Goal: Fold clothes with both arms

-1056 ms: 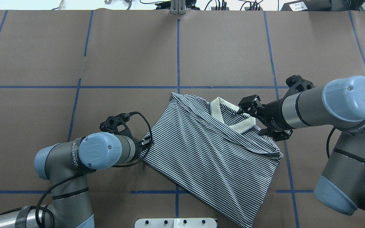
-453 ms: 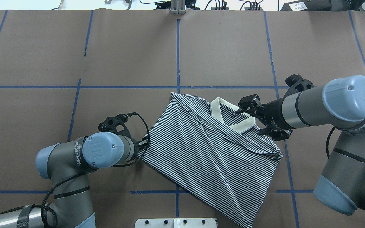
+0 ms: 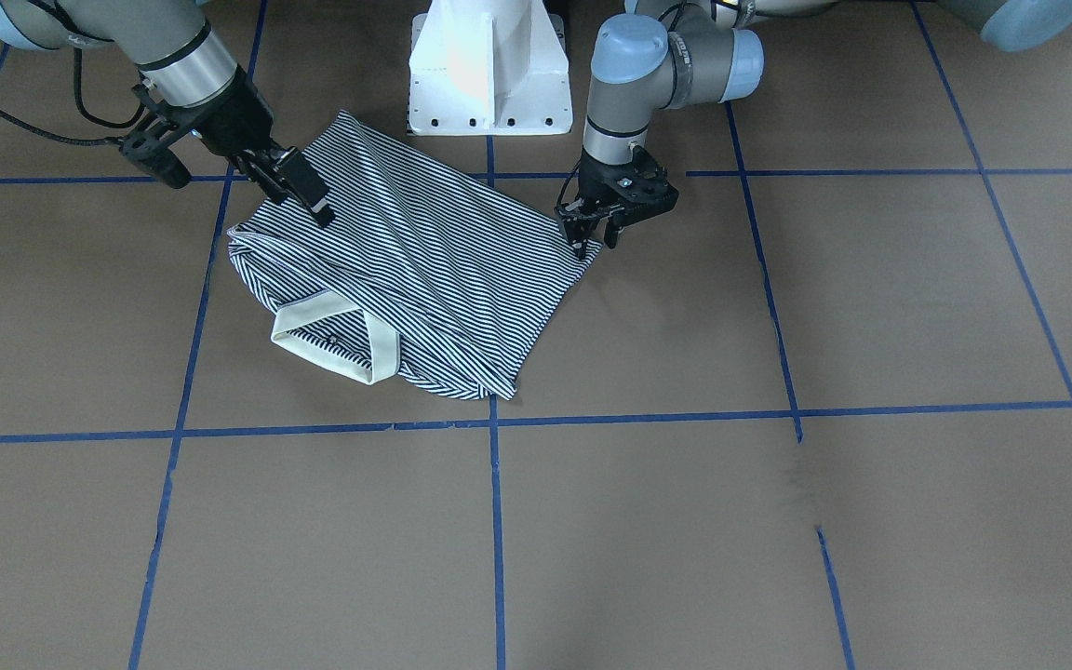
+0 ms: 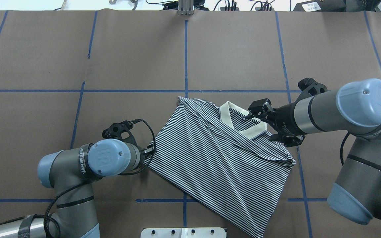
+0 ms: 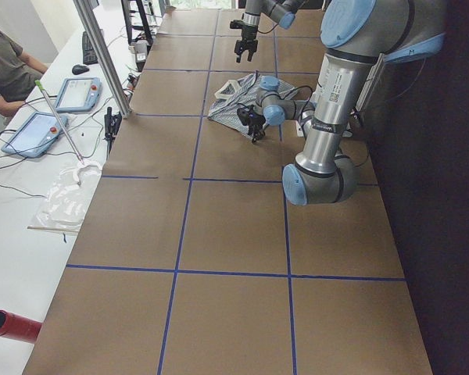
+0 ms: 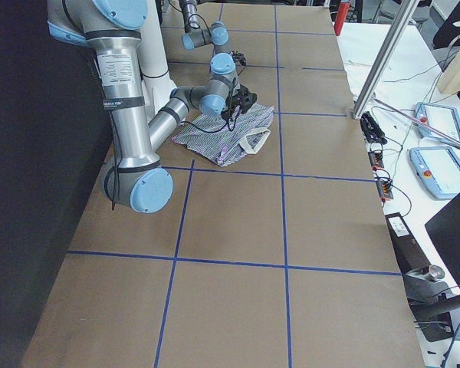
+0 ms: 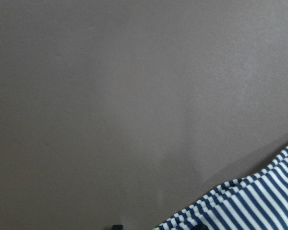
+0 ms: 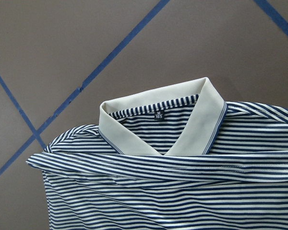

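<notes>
Left gripper (image 3: 592, 244), jaws half open, closing on corner of polo shirt (image 4: 217, 158), shifted slightly outward since prior frames; right gripper (image 4: 266, 124) hovering wide-open by collar (image 4: 240, 127), holding position. Smoothing preceding fold.

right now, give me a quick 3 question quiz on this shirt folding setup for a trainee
1. True or false: the right hand is beside the cream collar.
2. Where is the left hand? A, on the collar; B, at a corner of the striped polo shirt; C, over bare paper far from the shirt.
3. What colour is the tape grid on the table?

Key: 1 true; 2 B; 3 blue.
</notes>
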You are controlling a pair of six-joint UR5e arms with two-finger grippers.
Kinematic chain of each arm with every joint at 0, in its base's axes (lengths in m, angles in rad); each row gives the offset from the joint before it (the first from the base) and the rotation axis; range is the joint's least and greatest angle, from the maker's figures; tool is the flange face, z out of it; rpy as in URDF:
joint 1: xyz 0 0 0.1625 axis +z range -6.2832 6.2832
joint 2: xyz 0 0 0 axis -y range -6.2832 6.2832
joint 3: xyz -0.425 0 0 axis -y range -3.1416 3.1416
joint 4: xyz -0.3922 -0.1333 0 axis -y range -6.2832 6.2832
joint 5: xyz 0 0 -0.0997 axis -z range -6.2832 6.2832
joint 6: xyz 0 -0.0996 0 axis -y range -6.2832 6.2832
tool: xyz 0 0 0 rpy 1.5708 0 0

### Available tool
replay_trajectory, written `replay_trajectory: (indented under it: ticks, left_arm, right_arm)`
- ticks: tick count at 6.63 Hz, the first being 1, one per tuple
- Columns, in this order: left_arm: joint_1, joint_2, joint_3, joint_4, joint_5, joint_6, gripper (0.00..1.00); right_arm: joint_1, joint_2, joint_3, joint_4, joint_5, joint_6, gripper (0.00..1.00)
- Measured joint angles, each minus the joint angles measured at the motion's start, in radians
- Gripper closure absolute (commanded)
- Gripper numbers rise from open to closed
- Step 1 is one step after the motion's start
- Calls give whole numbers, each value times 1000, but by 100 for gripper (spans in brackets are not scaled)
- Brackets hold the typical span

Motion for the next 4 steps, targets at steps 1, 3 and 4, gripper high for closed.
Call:
replay_trajectory:
  ticks: [1,3,4]
  left_arm:
    - [0,-3,0,3,0,0,100]
    - [-3,-13,-28,54,1,16,100]
    - [-17,-16,-46,89,3,50,100]
  right_arm:
    - [0,0,-1,0,-1,0,0]
    - [-2,1,-2,0,-2,0,0]
    - [-3,0,-2,0,-3,0,0]
